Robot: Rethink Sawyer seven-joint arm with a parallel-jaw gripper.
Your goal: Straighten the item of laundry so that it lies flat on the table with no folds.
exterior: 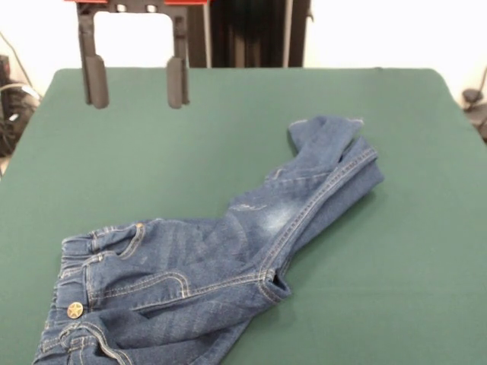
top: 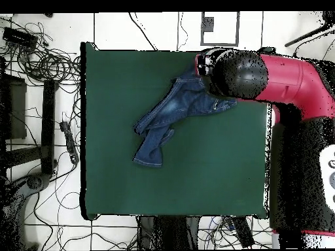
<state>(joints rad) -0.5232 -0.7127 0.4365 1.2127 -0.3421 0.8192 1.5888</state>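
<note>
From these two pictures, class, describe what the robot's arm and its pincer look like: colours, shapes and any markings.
The pincer has two long dark grey fingers with thicker, rounded pads at their ends, hanging from a black mount with a red edge above. In the overhead view, the arm is a thick, rounded red tube with a black dome-shaped joint, meeting a black section with a white patch. No markings can be read.

The jeans (exterior: pixel 205 274) run past the front view's bottom edge (waistband partly cut).

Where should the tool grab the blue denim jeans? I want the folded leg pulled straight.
Probably the hemmed cuff of the blue denim jeans, coming straight down from above: only one leg's end lies there, and that free end can be dragged outward.
</note>
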